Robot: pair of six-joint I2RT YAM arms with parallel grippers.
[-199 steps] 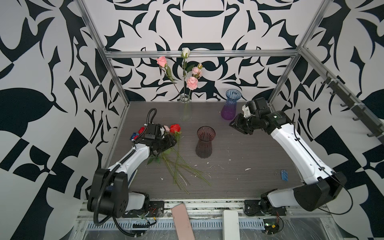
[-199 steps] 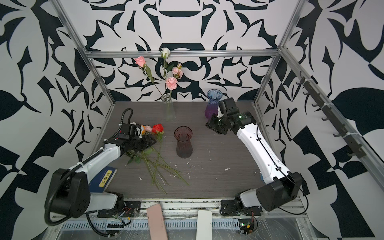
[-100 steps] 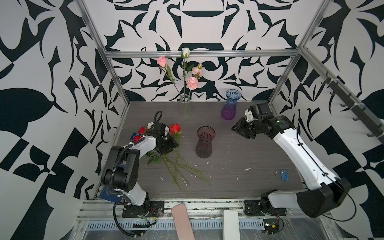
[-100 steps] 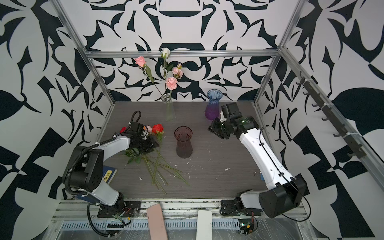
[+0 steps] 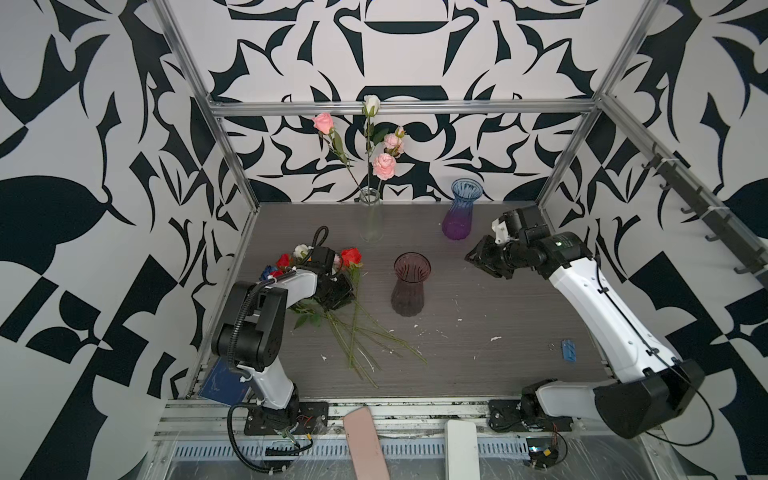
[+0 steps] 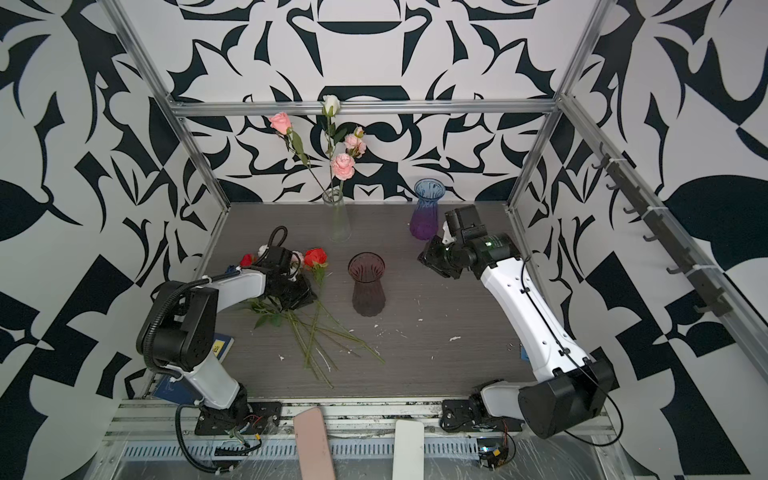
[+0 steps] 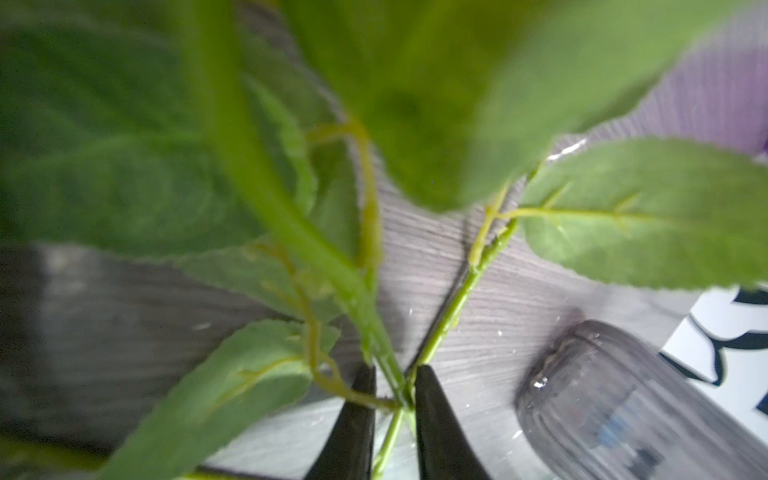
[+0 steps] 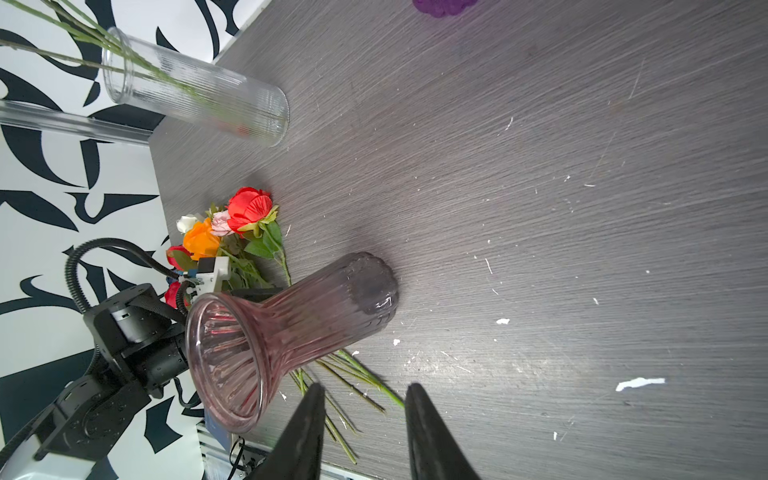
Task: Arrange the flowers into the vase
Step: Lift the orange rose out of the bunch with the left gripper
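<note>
**A patterned booth around a grey counter**
Walls (image 5: 395, 50) on three sides bore bold black-and-white leaf and scroll shapes. A silver metal frame (image 5: 415, 107) ran up the corners and across the back. The counter (image 5: 478, 324) was dark grey with a fine wood grain and was dotted with small white flecks (image 5: 495, 338). A rack of dark hooks (image 5: 706, 205) ran along the wall on the right of both top views. The light was bright and even, and shadows on the counter were soft.

I can read no text anywhere; the yellow patch (image 6: 216, 347) on the blue book (image 6: 171, 388) carries marks too small for me
</note>
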